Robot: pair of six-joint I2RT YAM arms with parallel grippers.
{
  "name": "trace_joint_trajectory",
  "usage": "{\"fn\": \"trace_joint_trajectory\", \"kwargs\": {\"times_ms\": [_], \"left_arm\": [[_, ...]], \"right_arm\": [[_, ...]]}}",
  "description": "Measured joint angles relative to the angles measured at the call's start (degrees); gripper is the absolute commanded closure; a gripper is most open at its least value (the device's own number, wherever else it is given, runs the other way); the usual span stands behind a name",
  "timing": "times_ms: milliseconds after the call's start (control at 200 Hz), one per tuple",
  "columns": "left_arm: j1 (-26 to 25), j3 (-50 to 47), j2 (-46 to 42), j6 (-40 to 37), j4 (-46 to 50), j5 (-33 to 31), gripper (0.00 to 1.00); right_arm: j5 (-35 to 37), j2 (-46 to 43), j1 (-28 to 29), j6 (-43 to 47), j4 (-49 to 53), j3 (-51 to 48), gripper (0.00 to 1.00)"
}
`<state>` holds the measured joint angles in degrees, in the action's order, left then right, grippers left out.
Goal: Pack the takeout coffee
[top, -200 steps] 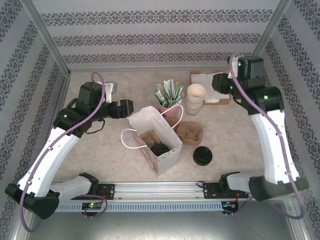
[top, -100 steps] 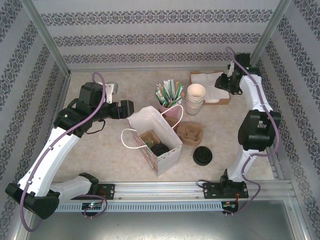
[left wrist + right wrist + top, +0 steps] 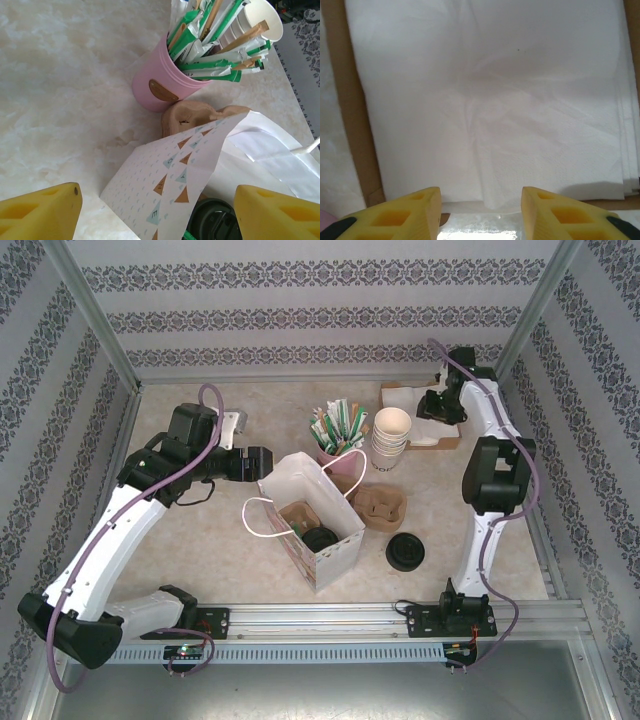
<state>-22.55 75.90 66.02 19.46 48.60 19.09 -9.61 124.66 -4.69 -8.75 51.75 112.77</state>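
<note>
Since a second ago the right arm has come down behind the paper bag (image 3: 290,478). The takeout coffee (image 3: 320,537) sits inside that bag, lid up, so adding napkins (image 3: 485,100) seems to be the step in hand; the next move calls for lowering and pinching one. The right gripper (image 3: 432,405) hovers over them, jaws moderately apart and empty. The left gripper (image 3: 262,460) gapes wide, empty, left of the bag. The right wrist view resolves layered sheet edges, unreadable from above.

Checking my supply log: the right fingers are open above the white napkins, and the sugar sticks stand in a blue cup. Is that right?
Not quite. The cup holding the sugar sticks is pink, not blue, as the left wrist view shows. The rest holds: the right fingers are open above the white napkins.
</note>
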Motion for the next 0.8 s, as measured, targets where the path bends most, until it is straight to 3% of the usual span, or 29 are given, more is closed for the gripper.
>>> {"fn": "trace_joint_trajectory", "kwargs": {"times_ms": [799], "left_arm": [[0.0, 1.2, 0.0, -0.7, 1.4, 0.2, 0.20]], "right_arm": [[5.6, 5.9, 1.6, 3.0, 2.7, 2.1, 0.66]]}}
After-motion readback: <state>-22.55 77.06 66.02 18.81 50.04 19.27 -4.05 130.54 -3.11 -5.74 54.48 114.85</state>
